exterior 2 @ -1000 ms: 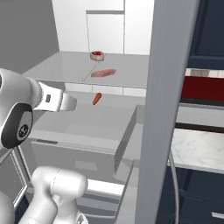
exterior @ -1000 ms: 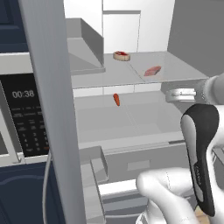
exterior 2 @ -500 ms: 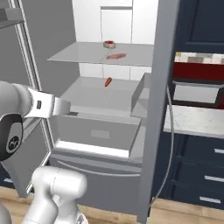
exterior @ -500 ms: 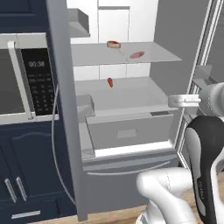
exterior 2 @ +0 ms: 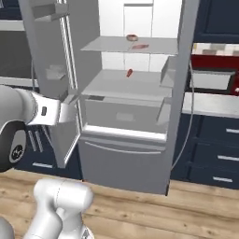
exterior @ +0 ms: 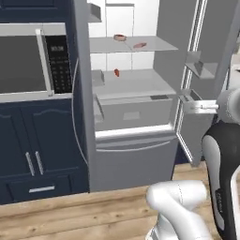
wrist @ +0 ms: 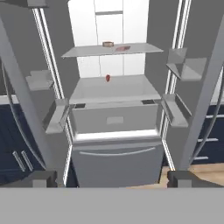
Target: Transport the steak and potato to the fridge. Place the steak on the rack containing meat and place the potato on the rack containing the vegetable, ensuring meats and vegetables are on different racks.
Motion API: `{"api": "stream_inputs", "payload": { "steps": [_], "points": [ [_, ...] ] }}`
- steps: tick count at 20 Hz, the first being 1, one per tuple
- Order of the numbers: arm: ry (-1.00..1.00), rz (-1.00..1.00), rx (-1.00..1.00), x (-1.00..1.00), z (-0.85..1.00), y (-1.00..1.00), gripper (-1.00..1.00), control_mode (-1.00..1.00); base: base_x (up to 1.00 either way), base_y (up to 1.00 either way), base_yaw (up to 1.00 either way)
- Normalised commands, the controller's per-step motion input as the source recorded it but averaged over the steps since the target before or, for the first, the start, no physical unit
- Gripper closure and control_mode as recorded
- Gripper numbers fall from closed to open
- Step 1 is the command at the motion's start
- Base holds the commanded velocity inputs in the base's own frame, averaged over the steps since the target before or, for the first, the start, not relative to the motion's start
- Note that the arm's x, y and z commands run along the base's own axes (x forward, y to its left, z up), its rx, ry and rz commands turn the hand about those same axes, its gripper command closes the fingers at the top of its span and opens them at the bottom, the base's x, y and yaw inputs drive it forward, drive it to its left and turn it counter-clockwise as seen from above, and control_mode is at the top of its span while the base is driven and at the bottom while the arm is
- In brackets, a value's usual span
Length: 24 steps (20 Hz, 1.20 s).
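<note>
- Fridge (wrist: 114, 144) open, both doors swung wide.
- Upper rack (wrist: 87, 51): steak (wrist: 122, 48) beside a round meat piece (wrist: 108, 44).
- Lower rack (wrist: 131, 89): small red vegetable (wrist: 107, 78), bare shelf all around.
- Gripper (wrist: 109, 177) well back from fridge, jaws spread, pinching nothing.

1. An open fridge (wrist: 114, 131) fills the middle of the frame, both doors swung wide.
2. On the upper rack (wrist: 87, 51), a small round item (wrist: 108, 44) sits just beside a flat reddish piece (wrist: 122, 48).
3. On the lower rack (wrist: 131, 89), a small red item (wrist: 107, 78) stands alone at centre.
4. The tool's (wrist: 112, 178) dark fingertips (wrist: 43, 178) sit wide apart at the bottom corners, holding nothing.
</note>
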Motion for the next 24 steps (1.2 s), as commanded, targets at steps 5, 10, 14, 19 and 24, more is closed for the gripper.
{"api": "stream_inputs", "payload": {
  "steps": [5, 10, 14, 19, 24],
  "points": [
    [0.0, 0.0, 0.0, 0.0, 0.0, 0.0, -1.0, 1.0, -1.0, 1.0, -0.08],
    [0.0, 0.0, 0.0, 0.0, 0.0, 0.0, -1.0, 1.0, -0.95, 1.0, -0.1],
    [0.0, 0.0, 0.0, 0.0, 0.0, 0.0, -1.0, 1.0, -1.0, 1.0, -0.1],
    [0.0, 0.0, 0.0, 0.0, 0.0, 0.0, -1.0, 1.0, -1.0, 1.0, -0.08],
    [0.0, 0.0, 0.0, 0.0, 0.0, 0.0, -1.0, 1.0, -1.0, 0.89, -0.05]
  ]
}}
